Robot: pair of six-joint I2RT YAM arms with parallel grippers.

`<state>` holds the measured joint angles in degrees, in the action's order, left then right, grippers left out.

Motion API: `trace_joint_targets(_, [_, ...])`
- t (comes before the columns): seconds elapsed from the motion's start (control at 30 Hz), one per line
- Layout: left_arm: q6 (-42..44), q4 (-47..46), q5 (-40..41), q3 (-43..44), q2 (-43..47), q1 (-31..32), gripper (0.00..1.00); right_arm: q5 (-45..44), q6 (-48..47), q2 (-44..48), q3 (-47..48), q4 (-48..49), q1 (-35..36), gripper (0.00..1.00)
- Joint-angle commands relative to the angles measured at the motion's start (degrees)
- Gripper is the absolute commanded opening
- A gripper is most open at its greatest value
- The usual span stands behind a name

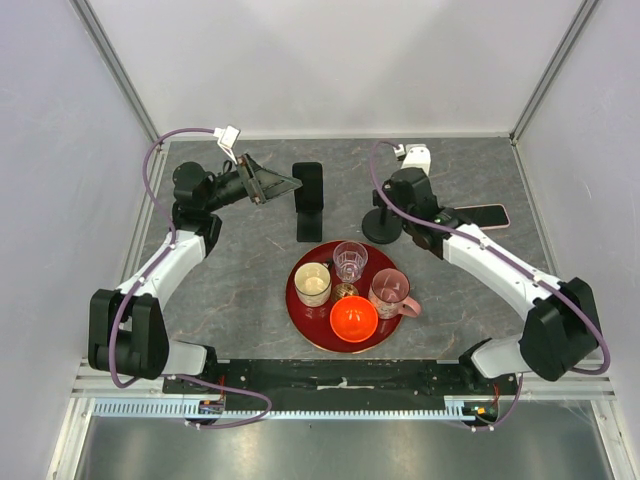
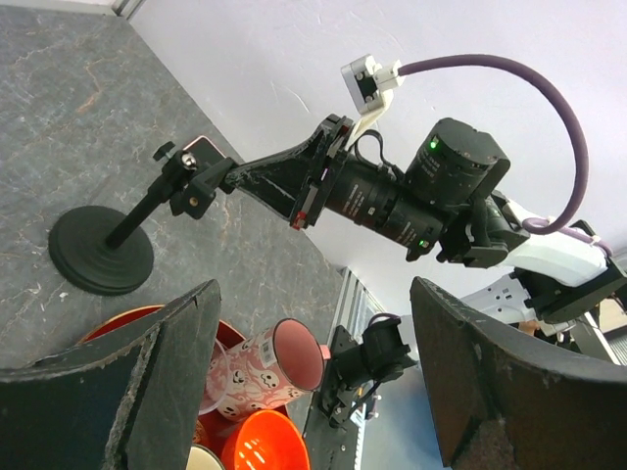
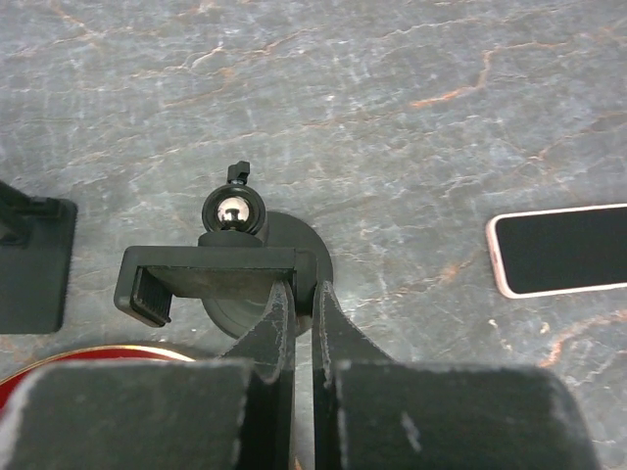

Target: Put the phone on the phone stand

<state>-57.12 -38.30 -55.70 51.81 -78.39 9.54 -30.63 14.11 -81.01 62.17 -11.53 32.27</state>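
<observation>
Nearest us, the red tray [image 1: 296, 318] w/ its cups and an orange bowl [image 1: 354, 319] sits close to the arm bases; it's no part of this job. Just beyond it, the right gripper [image 3: 304, 294] has its two fingers almost together, only a thin slit btwn them. They seem to pinch the right end of the clamp head on the phone stand [image 3: 211, 279], tho we can't judge how firm that hold is. The stand is upright: round disc base on the table [image 1: 230, 280], thin post, shiny ball joint, clamp head lying level. The phone [image 3: 558, 250] lies flat on the table, screen up, to the right of the stand. It is apart from the stand and touches nothing else. We'd judge it light and stiff, slick on the glass face, and prob. fragile if dropped or squeezed hard. Best hold is across the two long edges near the middle, where the case gives some grip. Since it lies flat, the fingertips must get right down to the tabletop on both sides. It looks like a slim rectangle w/ rounded corners, a dark screen and a pink rim all round. Over on the far left, the left gripper [image 1: 272, 185] is spread wide w/ nothing in it, aimed at a black slab stand [image 1: 308, 200], near but not touching.
</observation>
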Motion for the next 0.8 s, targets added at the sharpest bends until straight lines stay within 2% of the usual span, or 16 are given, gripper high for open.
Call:
trace_joint_targets(0.0, [-0.5, -1.8, -1.2, 1.7, -0.1, 0.7, 0.84, -0.1, -0.8, 3.9, 0.3, 2.4, -1.2, 0.00])
trace_joint_targets(0.13, [-0.5, -1.7, -1.2, 1.8, -0.2, 1.0, 0.84, 0.7, 0.6, 3.4, 0.0, 2.6, -1.1, 0.00])
trace_joint_targets(0.17, [-0.6, -1.7, -1.4, 1.9, -0.2, 1.2, 0.84, 1.4, 1.1, 3.4, -0.1, 2.5, -1.2, 0.07])
trace_joint_targets(0.2, [-0.6, -1.8, -1.4, 1.9, -0.2, 1.2, 0.84, 1.5, 1.4, 3.5, -0.2, 2.5, -1.1, 0.30])
trace_joint_targets(0.23, [-0.6, -1.7, -1.4, 2.0, -0.3, 1.3, 0.84, 1.6, 1.6, 3.6, -0.2, 2.2, -1.2, 0.39])
trace_joint_targets(0.27, [-0.5, -1.8, -1.5, 2.0, -0.1, 1.4, 0.84, 1.6, 1.8, 4.0, -0.2, 1.9, -1.1, 0.45])
trace_joint_targets(0.3, [-0.6, -1.8, -1.5, 2.1, 0.0, 1.4, 0.84, 1.5, 2.0, 4.3, -0.2, 1.5, -1.2, 0.57])
trace_joint_targets(0.37, [-0.6, -1.8, -1.6, 1.9, 0.1, 1.3, 0.84, 1.2, 2.2, 5.7, -0.3, -0.2, -1.2, 0.71])
trace_joint_targets(0.4, [-0.6, -1.8, -1.6, 2.0, 0.2, 1.4, 0.84, 0.3, 2.6, 6.5, -0.2, -0.9, -1.2, 0.82])
trace_joint_targets(0.5, [-0.7, -1.7, -1.6, 2.1, 0.3, 1.5, 0.84, -2.7, 3.3, 10.4, -1.0, -3.2, -1.2, 0.98])
trace_joint_targets(0.7, [-0.7, -1.8, -1.7, 2.2, 1.0, 1.7, 0.84, -12.6, 3.9, 18.6, -4.0, -2.1, -4.9, 0.98])
trace_joint_targets(0.77, [-0.6, -1.7, -1.7, 2.2, 1.2, 1.8, 0.84, -15.0, 7.8, 19.9, -5.5, -0.9, -7.6, 0.98])
